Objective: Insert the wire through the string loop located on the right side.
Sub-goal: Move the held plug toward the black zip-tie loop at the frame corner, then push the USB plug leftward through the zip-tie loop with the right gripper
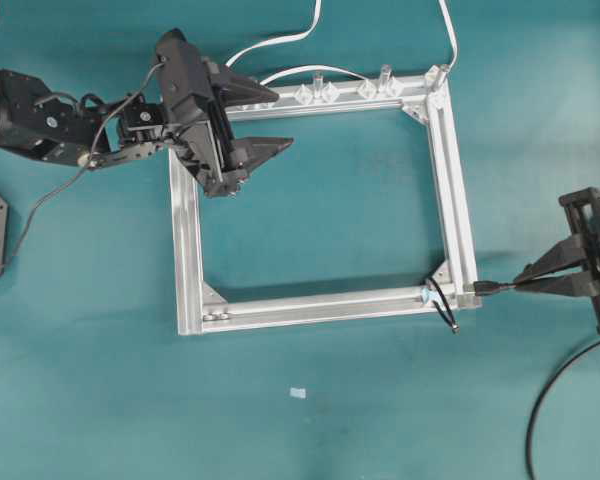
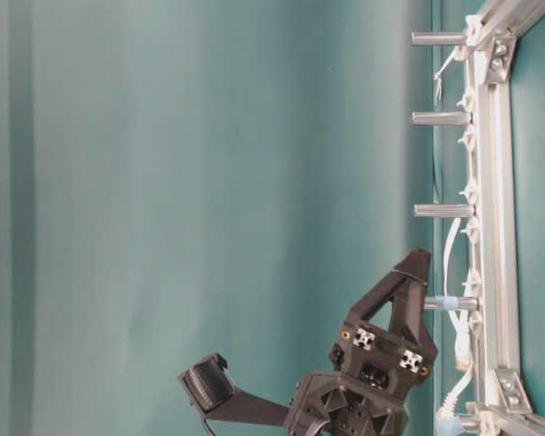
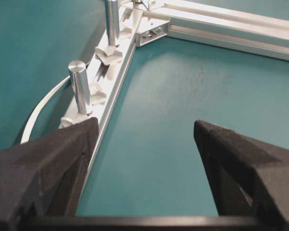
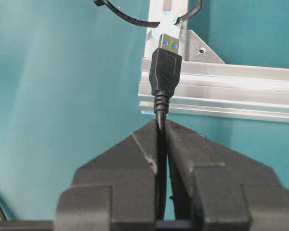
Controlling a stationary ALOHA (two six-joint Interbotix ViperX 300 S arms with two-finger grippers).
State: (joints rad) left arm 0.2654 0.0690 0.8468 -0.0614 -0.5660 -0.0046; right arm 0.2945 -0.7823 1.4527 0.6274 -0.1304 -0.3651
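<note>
Right gripper (image 4: 161, 132) jaws pinch the wire (image 4: 164, 72), plug just short of the string loop (image 4: 135, 20); left jaws spread.

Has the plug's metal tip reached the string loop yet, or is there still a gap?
Apart. In the right wrist view the wire's metal tip stops short of the string loop, with silver frame showing between them.

Your overhead view cuts the wire (image 1: 560, 385) at the bottom edge, lower right. In your right wrist view, the string loop (image 4: 135, 19) runs off the top edge. White cables (image 1: 300, 35) leave the overhead frame at top; ends unseen.
</note>
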